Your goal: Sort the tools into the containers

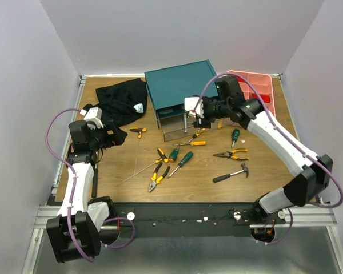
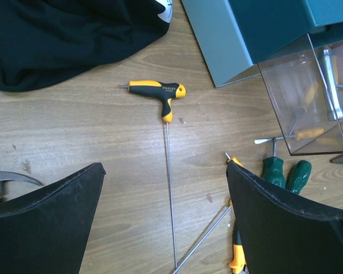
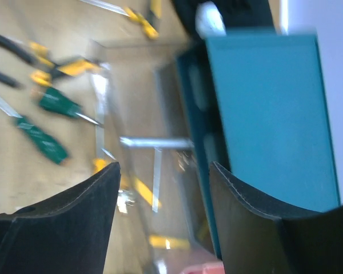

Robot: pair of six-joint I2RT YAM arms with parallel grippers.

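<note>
My right gripper (image 1: 198, 116) hangs open over the clear drawer (image 1: 172, 127) pulled out of the teal cabinet (image 1: 180, 84). Nothing is between its fingers in the blurred right wrist view, where the right gripper (image 3: 164, 168) looks down on a steel tool (image 3: 155, 144) lying in the drawer. My left gripper (image 1: 113, 137) is open at the table's left, and the left gripper (image 2: 164, 171) hovers above the thin shaft of a yellow T-handle driver (image 2: 158, 91). Loose on the wood lie pliers (image 1: 158, 174), green screwdrivers (image 1: 184, 160), a second pair of pliers (image 1: 233, 154) and a hammer (image 1: 232, 173).
A pink tray (image 1: 255, 85) stands to the right of the cabinet at the back. Black cloth (image 1: 121, 100) is heaped at the back left. A thin rod (image 1: 138, 171) lies across the middle. White walls close in the table on three sides.
</note>
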